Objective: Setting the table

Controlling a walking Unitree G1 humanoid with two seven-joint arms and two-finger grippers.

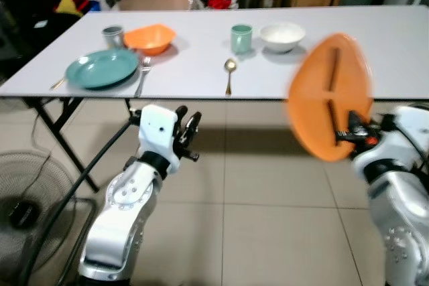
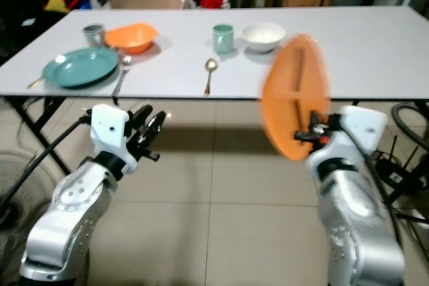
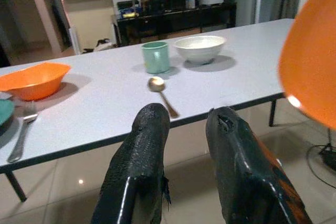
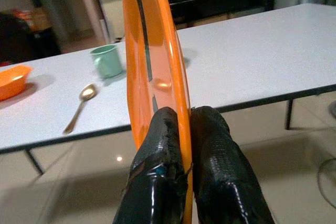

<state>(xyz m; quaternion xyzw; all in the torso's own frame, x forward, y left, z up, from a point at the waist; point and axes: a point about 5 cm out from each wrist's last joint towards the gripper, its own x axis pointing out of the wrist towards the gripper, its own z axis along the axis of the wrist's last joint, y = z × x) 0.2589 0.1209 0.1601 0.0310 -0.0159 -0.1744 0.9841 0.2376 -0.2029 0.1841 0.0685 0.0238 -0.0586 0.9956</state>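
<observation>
Nearest the camera, the right gripper (image 4: 184,129) is clamped on the lower rim of an orange plate (image 1: 330,95), its two black fingers pressed against either face of the edge. The plate stands nearly on edge, long axis upright, held out in front of the white table's (image 1: 389,51) near edge and not yet over the top. It looks blurred in the head views, so its exact tilt is hard to read; dark lines across its face may be dividers or reflections, I cannot tell which.

The left gripper (image 3: 186,129) hangs at about the same height, short of the table edge, with its fingers parted and nothing between them.

The coming move turns on this: the unfinished setting lies ahead and to the left of the held plate. There a spoon (image 1: 229,74) lies near the table's edge with its handle toward the robot, and beyond it stand a green cup (image 1: 241,38) and a white bowl (image 1: 282,36). The bare spot beside the spoon, in front of the bowl, seems the likely place, and the right arm is the nearer one. The plate would need turning flat first.

Farther left, a finished setting holds a teal plate (image 1: 102,68), a fork (image 1: 143,74) just beside it, an orange bowl (image 1: 150,38) and a grey cup (image 1: 112,33). Something thin at the teal plate's far left is too small to name.
</observation>
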